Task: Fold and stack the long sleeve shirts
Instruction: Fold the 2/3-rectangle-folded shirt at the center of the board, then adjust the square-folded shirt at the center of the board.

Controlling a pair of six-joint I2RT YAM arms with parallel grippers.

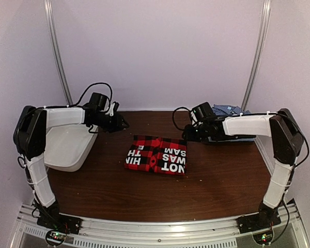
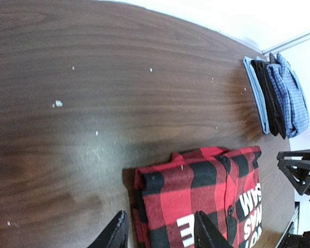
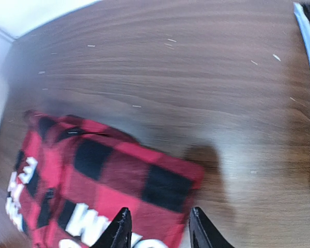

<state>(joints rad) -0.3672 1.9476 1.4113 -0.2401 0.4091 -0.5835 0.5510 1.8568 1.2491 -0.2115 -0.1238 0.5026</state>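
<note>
The red-and-black plaid shirt (image 1: pixel 156 155) lies folded flat in the middle of the table, white lettering facing up. My left gripper (image 1: pixel 125 124) hangs above its far left corner, and my right gripper (image 1: pixel 186 135) above its far right corner. In the left wrist view the left gripper (image 2: pixel 161 213) is open over the plaid shirt (image 2: pixel 196 191), holding nothing. The right gripper (image 3: pixel 160 210) is also open, over the plaid corner (image 3: pixel 108 181). The blue-and-white check shirt (image 2: pixel 292 98) lies folded on a pile at the back right (image 1: pixel 230 110).
A white tub (image 1: pixel 67 147) stands at the left under my left arm. The back-right pile also holds a black garment (image 2: pixel 266 98) and a light blue one (image 2: pixel 254 95). Small white specks dot the brown table (image 1: pixel 217 186).
</note>
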